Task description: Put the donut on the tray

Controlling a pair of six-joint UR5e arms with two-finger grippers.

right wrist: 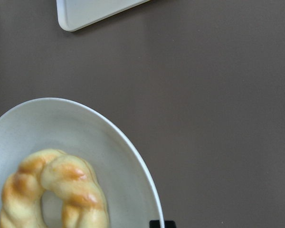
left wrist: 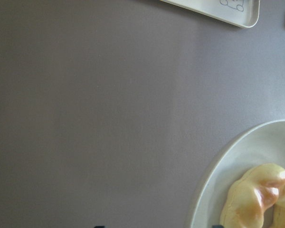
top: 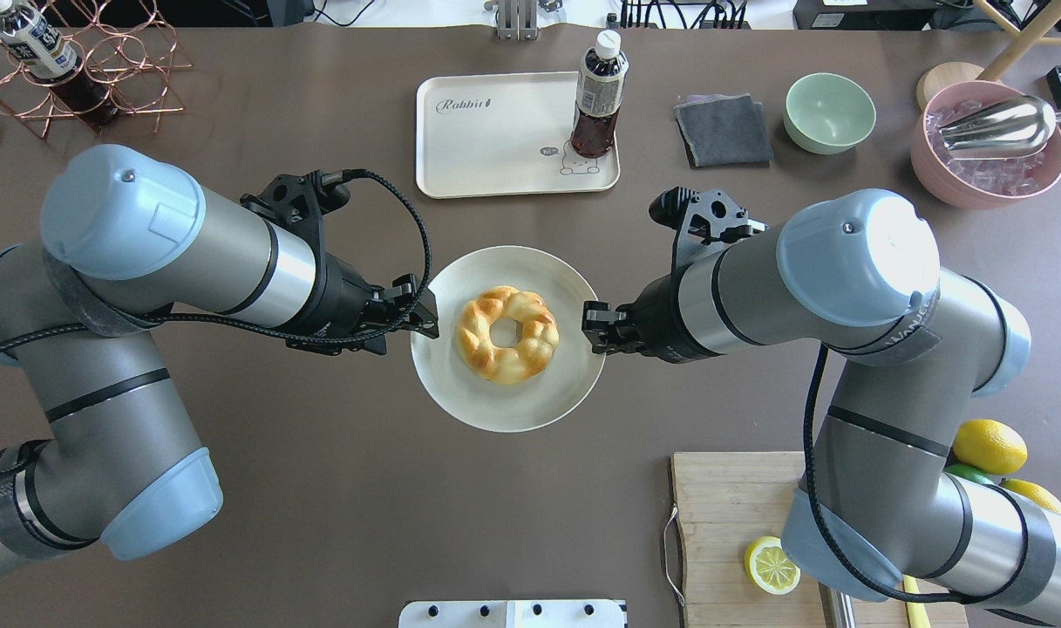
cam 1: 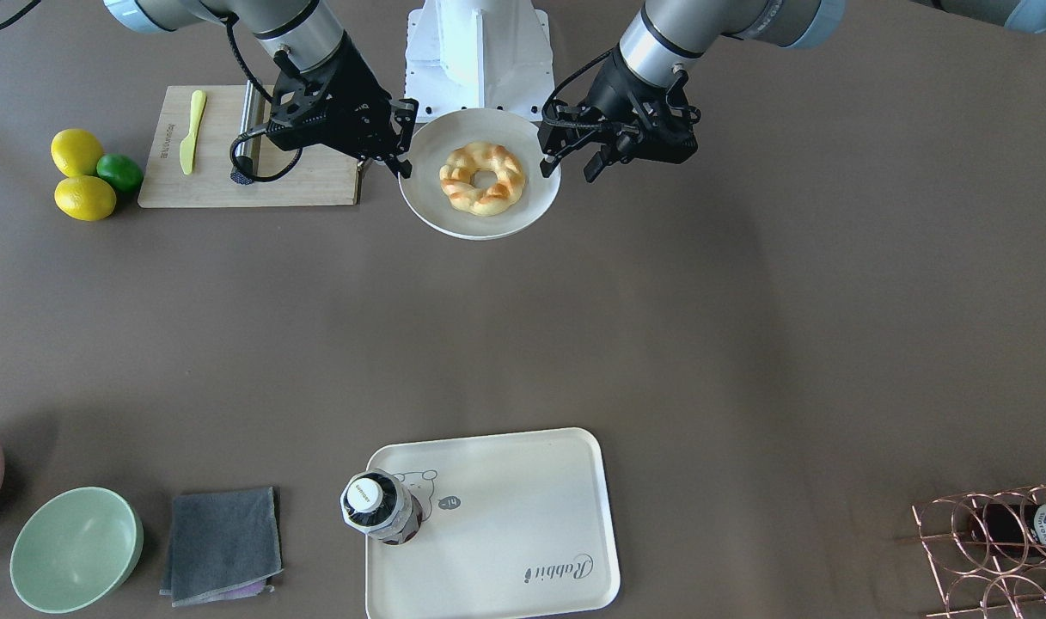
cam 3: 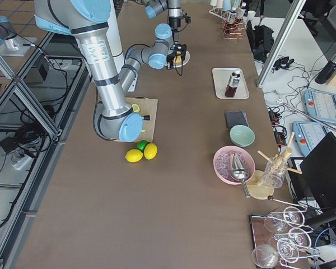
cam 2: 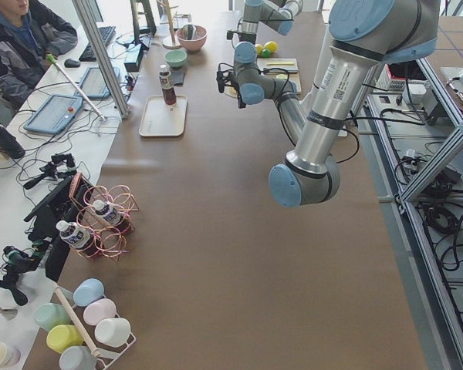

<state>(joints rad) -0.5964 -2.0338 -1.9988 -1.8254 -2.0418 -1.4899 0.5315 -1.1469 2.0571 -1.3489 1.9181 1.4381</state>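
Two grippers, one at each side of the donut's plate

The left gripper (top: 417,307) has its fingers apart and holds nothing; the right gripper (top: 593,327) has its fingers closed on the plate's rim; each sits at one edge of the round white plate (top: 504,410); the donut (top: 506,334) lies between them on that plate; well ahead of both grippers is the tray (top: 495,139); a dark bottle (top: 595,105) stands on its corner, on the right gripper's side.
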